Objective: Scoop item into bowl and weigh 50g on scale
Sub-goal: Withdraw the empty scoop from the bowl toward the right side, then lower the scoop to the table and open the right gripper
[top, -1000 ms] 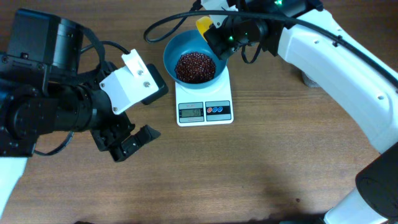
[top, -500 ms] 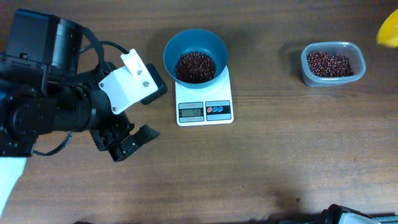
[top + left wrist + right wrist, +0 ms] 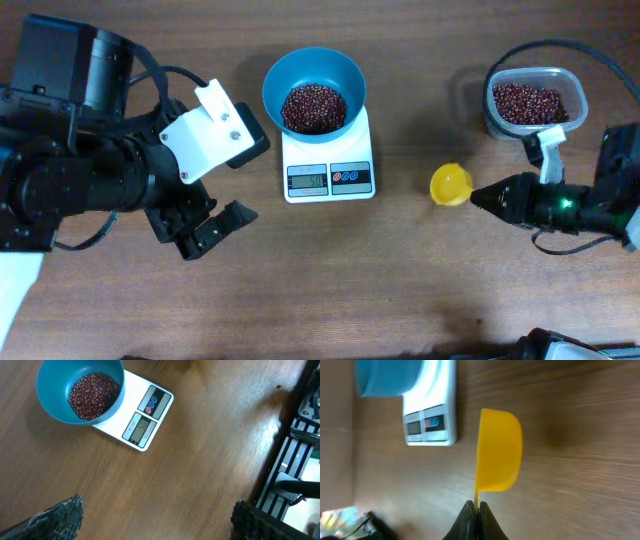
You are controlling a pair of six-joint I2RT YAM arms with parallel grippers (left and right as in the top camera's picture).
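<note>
Right pincer (image 3: 482,198) is clamped tight on the thin handle of the yellow scoop (image 3: 450,184), with the cup sticking out past its tips. Further out ahead sits the white scale (image 3: 329,176) with the blue bowl (image 3: 280,80) on top and red-brown beans (image 3: 313,107) heaped inside. A clear tub (image 3: 536,72) of beans sits back beside its arm. Left pincer (image 3: 213,230) gapes wide, gripping nothing.

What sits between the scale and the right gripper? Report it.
Overhead view: the yellow scoop, pinched by the right gripper; between it and the scale, bare table.
</note>
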